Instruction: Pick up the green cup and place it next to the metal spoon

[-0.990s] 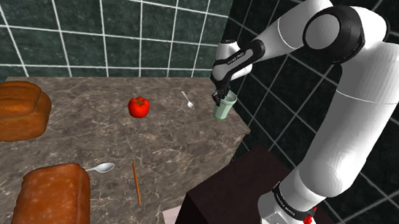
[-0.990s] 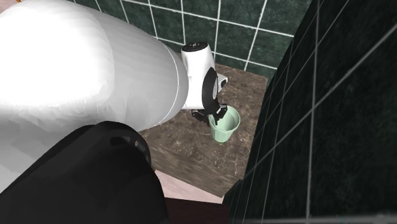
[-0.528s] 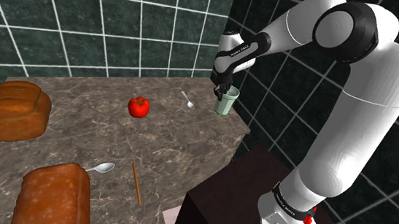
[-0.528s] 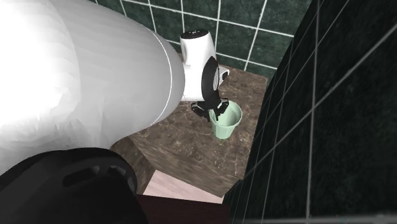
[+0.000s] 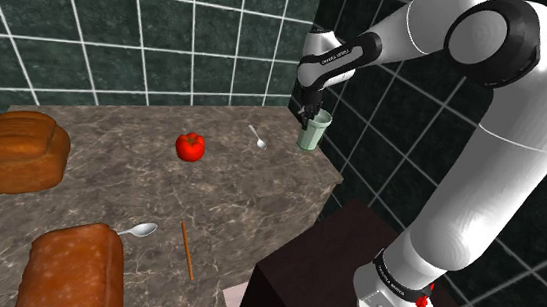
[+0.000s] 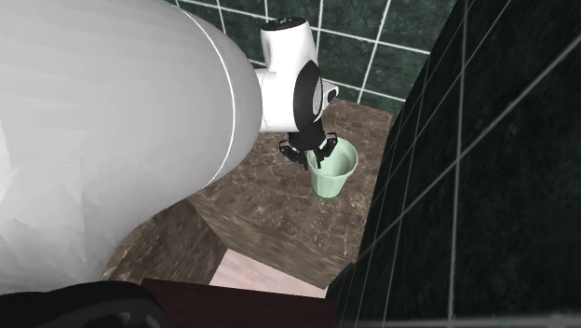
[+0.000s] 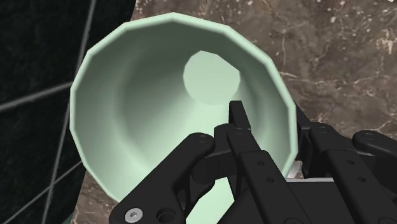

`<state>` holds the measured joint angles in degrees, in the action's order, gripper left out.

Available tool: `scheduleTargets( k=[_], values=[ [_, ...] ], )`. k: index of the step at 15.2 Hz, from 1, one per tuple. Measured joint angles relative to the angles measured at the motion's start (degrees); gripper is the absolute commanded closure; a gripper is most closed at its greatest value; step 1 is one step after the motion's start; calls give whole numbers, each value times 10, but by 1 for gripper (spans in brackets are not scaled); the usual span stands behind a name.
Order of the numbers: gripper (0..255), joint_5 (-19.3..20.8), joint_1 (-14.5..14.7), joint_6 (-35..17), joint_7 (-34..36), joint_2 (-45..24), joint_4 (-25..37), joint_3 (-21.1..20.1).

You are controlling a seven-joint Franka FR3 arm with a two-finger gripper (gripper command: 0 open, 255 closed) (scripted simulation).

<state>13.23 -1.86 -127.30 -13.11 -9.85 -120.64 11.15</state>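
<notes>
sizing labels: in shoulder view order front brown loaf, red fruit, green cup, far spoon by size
rectangular brown bread loaf, nearest camera
pale green cup and round red fruit, about alike
small grey spoon

Pale green cup [image 5: 312, 134] upright — grey spoon [image 5: 258, 136] near.

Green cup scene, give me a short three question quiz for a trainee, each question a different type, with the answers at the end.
1. True or false: the gripper clasps the green cup by its rim, with one finger inside it.
2. In the shoulder view, which lies nearest the cup? A) a bread loaf B) the small spoon C) the brown stick
3. How many spoons lie on the marble counter?
Key: 1 true. 2 B. 3 two: the small spoon and a larger spoon toward the shoulder view's lower left.
</notes>
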Motion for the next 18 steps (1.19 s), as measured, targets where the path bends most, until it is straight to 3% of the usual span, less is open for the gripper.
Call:
scheduleTargets(
  k=[18],
  values=[
    [255,-4,4,127,-23,63,67,-1]
  ],
)
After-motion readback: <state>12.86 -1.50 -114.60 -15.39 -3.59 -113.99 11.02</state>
